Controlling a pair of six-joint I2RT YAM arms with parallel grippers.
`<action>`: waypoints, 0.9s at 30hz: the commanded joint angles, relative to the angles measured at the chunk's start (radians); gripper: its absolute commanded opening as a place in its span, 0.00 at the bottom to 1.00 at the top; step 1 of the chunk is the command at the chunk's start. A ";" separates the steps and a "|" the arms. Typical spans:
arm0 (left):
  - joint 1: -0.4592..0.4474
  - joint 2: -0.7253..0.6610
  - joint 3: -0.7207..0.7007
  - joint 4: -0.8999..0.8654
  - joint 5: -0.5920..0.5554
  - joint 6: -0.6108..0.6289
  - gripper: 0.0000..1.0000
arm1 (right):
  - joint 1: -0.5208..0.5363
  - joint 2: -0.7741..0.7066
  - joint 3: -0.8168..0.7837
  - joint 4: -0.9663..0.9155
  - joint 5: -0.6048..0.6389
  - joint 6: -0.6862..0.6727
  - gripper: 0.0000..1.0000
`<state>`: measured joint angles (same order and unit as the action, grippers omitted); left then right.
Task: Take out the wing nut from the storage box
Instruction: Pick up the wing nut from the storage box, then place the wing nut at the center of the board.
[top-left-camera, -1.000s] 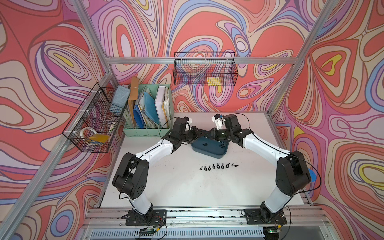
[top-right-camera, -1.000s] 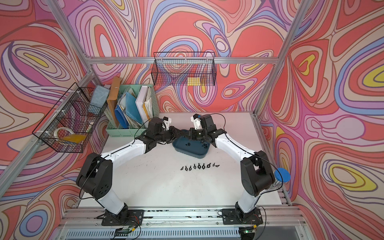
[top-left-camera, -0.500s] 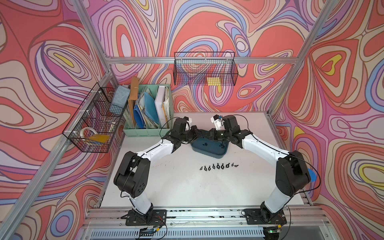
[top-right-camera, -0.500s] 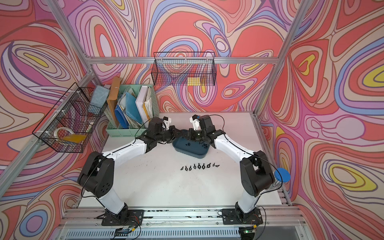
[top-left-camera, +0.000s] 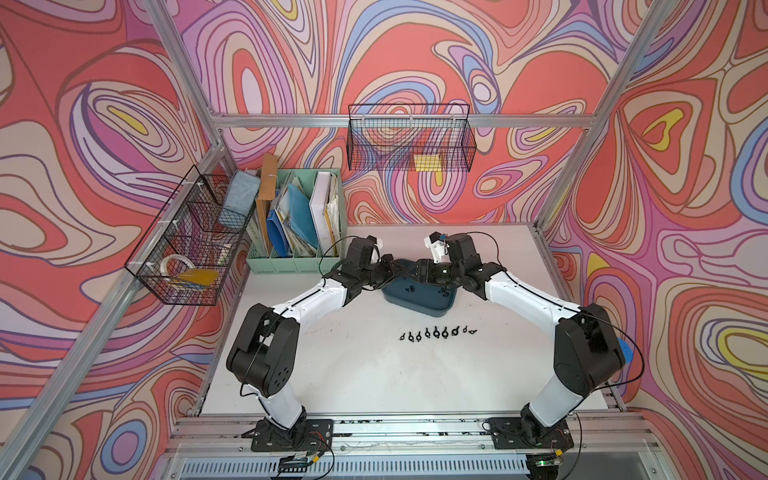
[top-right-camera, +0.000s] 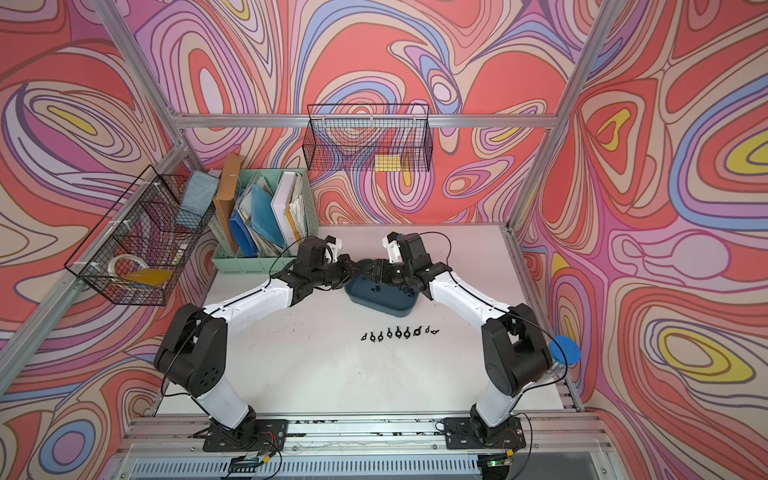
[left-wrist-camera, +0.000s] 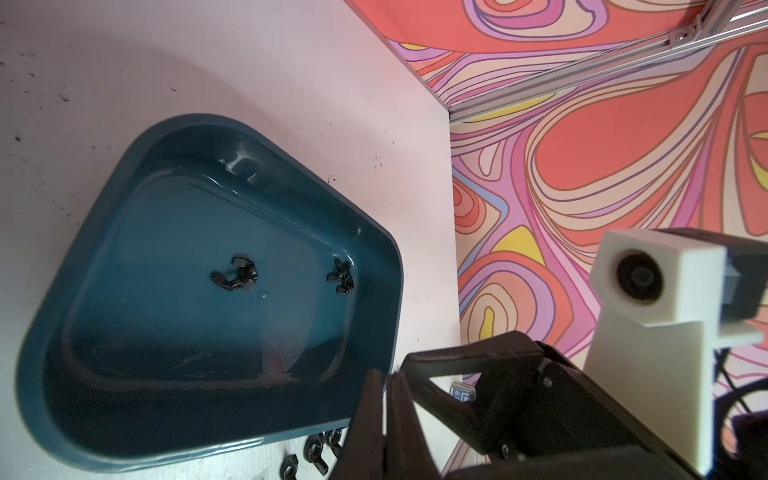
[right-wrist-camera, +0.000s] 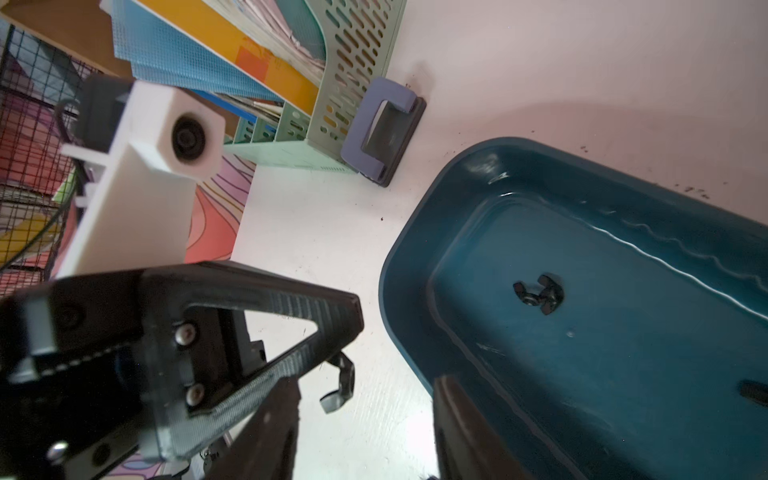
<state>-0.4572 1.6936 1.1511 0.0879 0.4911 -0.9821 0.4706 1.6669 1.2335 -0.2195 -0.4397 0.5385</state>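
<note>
A: State of left gripper?
B: Closed. Its tips pinch a nut, held clear of the table, near the rim of the box.
A: And right gripper?
B: Jaws stand apart, one either side of that nut; no grip on it.
A: Where is the box?
B: Centre of frame in both top views, beneath the point where the grippers meet. Loose nuts lie on its floor. Lower in frame, a row of nuts sits on the table.
</note>
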 joint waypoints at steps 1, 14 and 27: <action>0.009 -0.055 0.008 -0.128 -0.049 0.094 0.00 | -0.004 -0.057 -0.028 0.011 0.066 -0.009 0.62; -0.019 -0.128 0.016 -0.569 -0.295 0.339 0.00 | -0.015 -0.141 -0.136 -0.014 0.252 -0.012 0.98; -0.224 -0.002 -0.021 -0.616 -0.435 0.366 0.00 | -0.025 -0.212 -0.187 -0.078 0.401 -0.003 0.98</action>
<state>-0.6392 1.6318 1.1500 -0.4889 0.0998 -0.6342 0.4545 1.4940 1.0668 -0.2657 -0.1005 0.5327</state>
